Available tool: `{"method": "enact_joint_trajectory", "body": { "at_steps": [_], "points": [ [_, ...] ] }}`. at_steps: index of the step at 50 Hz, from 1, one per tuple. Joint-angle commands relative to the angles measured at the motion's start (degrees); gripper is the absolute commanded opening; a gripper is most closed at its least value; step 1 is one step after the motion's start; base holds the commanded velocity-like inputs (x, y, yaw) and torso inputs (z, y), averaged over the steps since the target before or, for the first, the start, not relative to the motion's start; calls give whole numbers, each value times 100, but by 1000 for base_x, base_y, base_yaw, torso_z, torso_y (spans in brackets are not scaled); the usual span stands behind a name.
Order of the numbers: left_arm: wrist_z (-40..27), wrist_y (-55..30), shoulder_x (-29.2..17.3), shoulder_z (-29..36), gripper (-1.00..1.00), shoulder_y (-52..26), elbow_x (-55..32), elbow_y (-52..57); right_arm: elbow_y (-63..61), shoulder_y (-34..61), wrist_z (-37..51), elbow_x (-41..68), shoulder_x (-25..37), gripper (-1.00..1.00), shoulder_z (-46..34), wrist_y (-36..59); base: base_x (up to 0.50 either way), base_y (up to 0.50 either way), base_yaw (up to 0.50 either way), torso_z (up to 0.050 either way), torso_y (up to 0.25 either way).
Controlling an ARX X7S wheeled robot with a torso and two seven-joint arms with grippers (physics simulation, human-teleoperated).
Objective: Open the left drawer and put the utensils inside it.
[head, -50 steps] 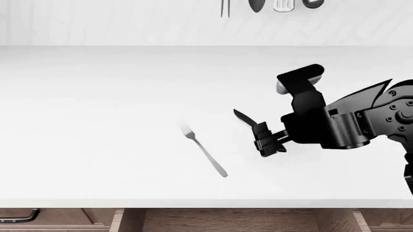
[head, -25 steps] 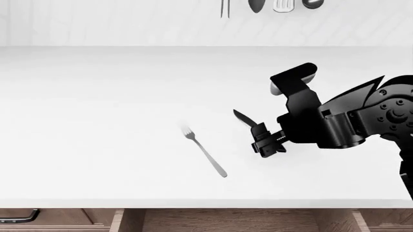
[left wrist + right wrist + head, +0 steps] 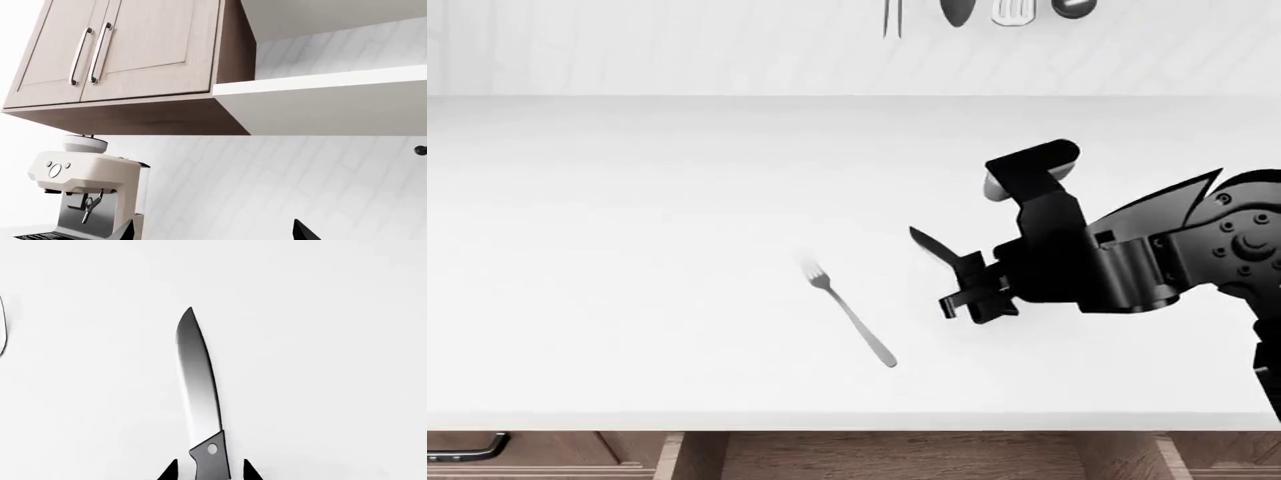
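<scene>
Your right arm is matte black and angular, with round screw heads dotting its joint housing. A boxy black camera mount, capped pale grey at one end, rises above the black right gripper.

Knife handle cut off by frame edge — left drawer mostly cropped.

- A white counter fills most of the head view.
- Hanging tools show against the white tiled wall behind it, cut off by the frame.
- A wide wooden drawer sits under the counter's front edge.
- In the left wrist view, a wood cupboard with two bar handles hangs above a cream coffee machine, beside a white shelf.
</scene>
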Motion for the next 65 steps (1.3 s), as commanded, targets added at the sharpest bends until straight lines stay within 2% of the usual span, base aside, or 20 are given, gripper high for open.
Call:
{"method": "enact_joint_trajectory", "body": {
  "at_steps": [1, 22, 41, 46, 52, 65],
  "points": [
    [-14, 9, -10, 20, 100, 0, 11, 0, 66, -230, 137, -58, -2, -100, -302, 89, 0, 0, 0, 0, 0],
    [16, 28, 11, 35, 100, 0, 41, 0, 3, -134, 225, -14, 83, -100, -335, 49, 0, 0, 0, -1, 0],
    [-43, 30, -49, 67, 100, 0, 53, 0, -502, 402, 1049, 911, 451, -100, 121, 164, 0, 0, 0, -1, 0],
    [-57, 33, -57, 74, 100, 0, 46, 0, -810, 471, 1407, 1291, 720, -100, 175, 262, 0, 0, 0, 0, 0],
    [-69, 37, -68, 63, 100, 0, 32, 0, -1436, 519, 1938, 1815, 1368, -100, 230, 403, 0, 0, 0, 0, 0],
    [-53, 36, -64, 37, 100, 0, 31, 0, -2561, 574, 1753, 1837, 2151, -100, 377, 713, 0, 0, 0, 0, 0]
  ]
}}
